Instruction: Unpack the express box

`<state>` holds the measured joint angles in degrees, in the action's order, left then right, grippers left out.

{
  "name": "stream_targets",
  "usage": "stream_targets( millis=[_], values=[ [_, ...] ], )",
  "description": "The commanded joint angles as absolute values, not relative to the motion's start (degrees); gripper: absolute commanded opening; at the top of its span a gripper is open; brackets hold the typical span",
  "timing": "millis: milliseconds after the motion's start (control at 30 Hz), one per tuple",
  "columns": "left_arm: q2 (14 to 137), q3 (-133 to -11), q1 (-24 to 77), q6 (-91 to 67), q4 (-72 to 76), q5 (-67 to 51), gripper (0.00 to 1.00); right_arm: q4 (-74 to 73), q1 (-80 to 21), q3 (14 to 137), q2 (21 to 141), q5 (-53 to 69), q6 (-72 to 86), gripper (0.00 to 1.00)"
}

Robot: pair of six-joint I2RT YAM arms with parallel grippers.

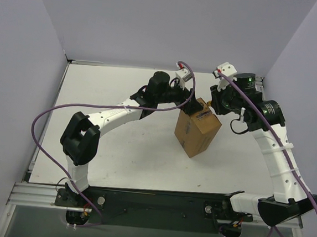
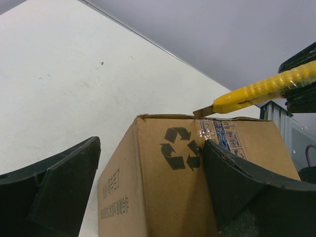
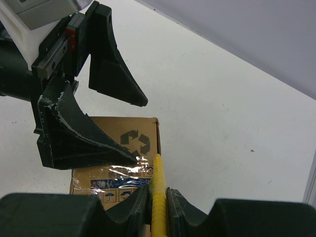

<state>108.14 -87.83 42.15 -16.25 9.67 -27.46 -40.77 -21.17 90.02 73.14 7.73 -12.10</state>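
Note:
The express box (image 1: pixel 197 132) is a brown carton with a recycling mark, standing at mid-table right. It also shows in the left wrist view (image 2: pixel 163 187) and the right wrist view (image 3: pixel 106 128), with clear tape over printed marks. My left gripper (image 1: pixel 192 103) is open at the box's far top edge. One of its fingers (image 2: pixel 237 182) touches the taped face and the other (image 2: pixel 54 187) is off the box's side. My right gripper (image 3: pixel 158 192) is shut on a yellow utility knife (image 3: pixel 158 173). The knife's blade (image 2: pixel 202 112) sits at the box's top edge.
The white table (image 1: pixel 116 159) is enclosed by pale walls at the left, back and right. The two arms meet over the box, with the left gripper's fingers (image 3: pixel 118 84) close beside the knife. The metal rail (image 1: pixel 35 193) runs along the near edge.

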Motion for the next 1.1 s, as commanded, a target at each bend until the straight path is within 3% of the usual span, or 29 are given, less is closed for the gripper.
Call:
stream_targets(
  millis=[0,1067],
  values=[
    [111.2,-84.1,42.1,-12.9,-1.2,-26.5,0.93,-42.5,-21.5,91.6,74.9,7.1,-12.5,0.00],
    [111.1,-83.6,42.0,-12.8,-1.2,-26.5,0.93,-41.8,-21.5,94.0,76.2,8.2,-14.1,0.00]
  ],
)
